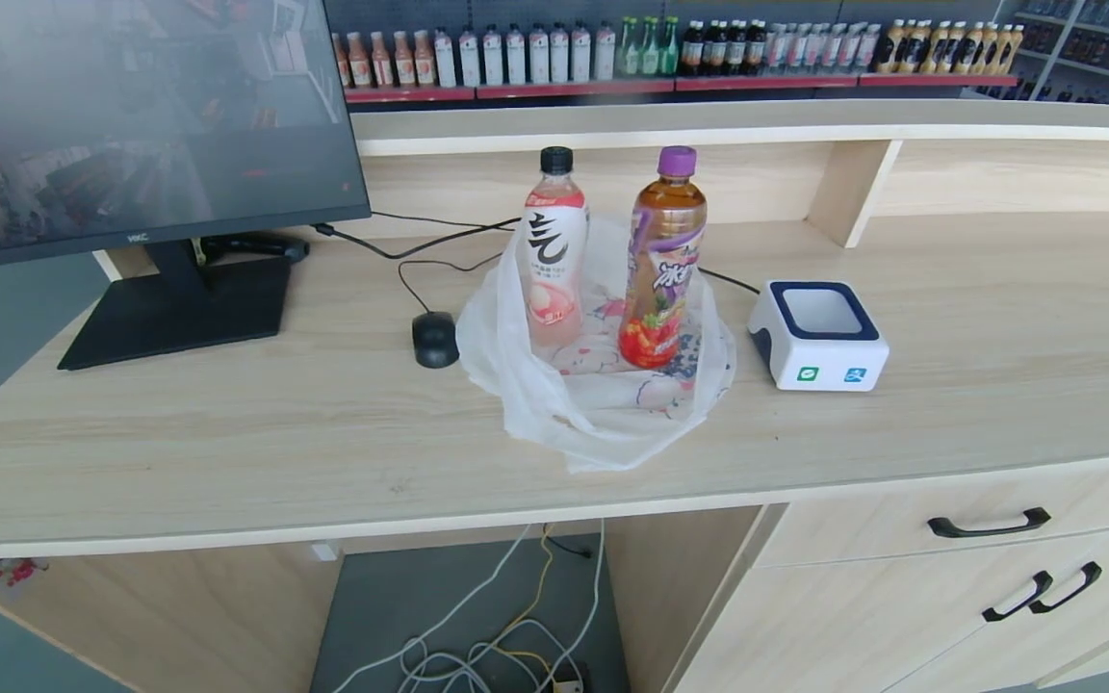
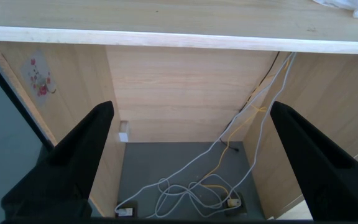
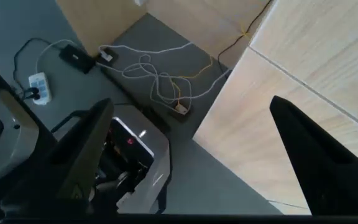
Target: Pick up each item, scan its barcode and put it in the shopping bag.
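Black-capped pink bottle point(image 1: 554, 269), purple-capped amber bottle point(image 1: 662, 274), upright in crumpled white bag point(image 1: 612, 423)

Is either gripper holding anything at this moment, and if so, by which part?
Nothing is held. The left gripper and right gripper are both open and empty, low in front of the light wooden counter.

The shopping bag point(image 1: 603, 404) lies spread on the bench point(image 1: 227, 433). Inside its folds stand the left bottle point(image 1: 554, 260) and the right bottle point(image 1: 663, 260), side by side. The mouse point(image 1: 435, 339) is just left of the bag, with the monitor point(image 1: 131, 125) farther left and behind. The barcode scanner point(image 1: 817, 334) is just right of the bag.
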Available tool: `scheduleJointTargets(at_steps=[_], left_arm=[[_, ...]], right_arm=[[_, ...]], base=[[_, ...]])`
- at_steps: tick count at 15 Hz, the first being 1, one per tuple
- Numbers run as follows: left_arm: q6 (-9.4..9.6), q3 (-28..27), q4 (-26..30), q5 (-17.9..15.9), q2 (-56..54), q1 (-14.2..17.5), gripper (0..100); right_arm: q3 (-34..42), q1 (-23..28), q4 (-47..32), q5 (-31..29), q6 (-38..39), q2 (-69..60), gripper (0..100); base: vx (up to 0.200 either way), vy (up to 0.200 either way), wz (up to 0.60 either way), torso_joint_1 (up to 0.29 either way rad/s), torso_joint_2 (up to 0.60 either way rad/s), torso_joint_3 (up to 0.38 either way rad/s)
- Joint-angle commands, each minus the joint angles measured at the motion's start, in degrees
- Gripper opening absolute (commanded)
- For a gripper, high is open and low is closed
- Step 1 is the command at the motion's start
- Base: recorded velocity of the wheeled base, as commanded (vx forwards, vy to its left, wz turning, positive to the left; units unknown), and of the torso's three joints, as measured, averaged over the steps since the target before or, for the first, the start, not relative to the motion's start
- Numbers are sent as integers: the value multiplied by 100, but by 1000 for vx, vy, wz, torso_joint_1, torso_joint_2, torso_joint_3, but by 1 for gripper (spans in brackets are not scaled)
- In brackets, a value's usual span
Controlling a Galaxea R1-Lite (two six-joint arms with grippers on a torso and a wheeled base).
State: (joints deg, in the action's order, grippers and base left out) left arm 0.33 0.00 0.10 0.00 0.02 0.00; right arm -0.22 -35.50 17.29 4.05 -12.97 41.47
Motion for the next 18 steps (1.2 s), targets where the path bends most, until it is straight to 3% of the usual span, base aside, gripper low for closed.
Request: scheduleJointTargets(at_steps=[1, 2, 3, 8, 13, 18], left_arm=[[-7, 0, -1, 0, 6, 0, 100], [-15, 0, -1, 0, -2, 0, 100], [-15, 0, -1, 0, 6, 0, 100], [-33, 0, -1, 0, 6, 0, 100], [-33, 0, -1, 0, 6, 0, 100], [-42, 0, -1, 0, 6, 0, 100]], right_arm=[[4, -54, -929, 140, -56, -1203, 100], [-48, -45, -1667, 149, -12, -1915, 100], [-75, 52, -1702, 149, 119, -2011, 100], [-66, 2566, -1693, 175, 594, -2214, 100], [-66, 3488, -1693, 175, 550, -3260, 100], [22, 3576, -1368, 8, 708, -4147, 100]], base=[[0, 0, 0, 0, 0, 0], [0, 0, 0, 0, 0, 0], [0, 0, 0, 0, 0, 0], [0, 0, 0, 0, 0, 0], [0, 0, 0, 0, 0, 0], [0, 0, 0, 0, 0, 0]])
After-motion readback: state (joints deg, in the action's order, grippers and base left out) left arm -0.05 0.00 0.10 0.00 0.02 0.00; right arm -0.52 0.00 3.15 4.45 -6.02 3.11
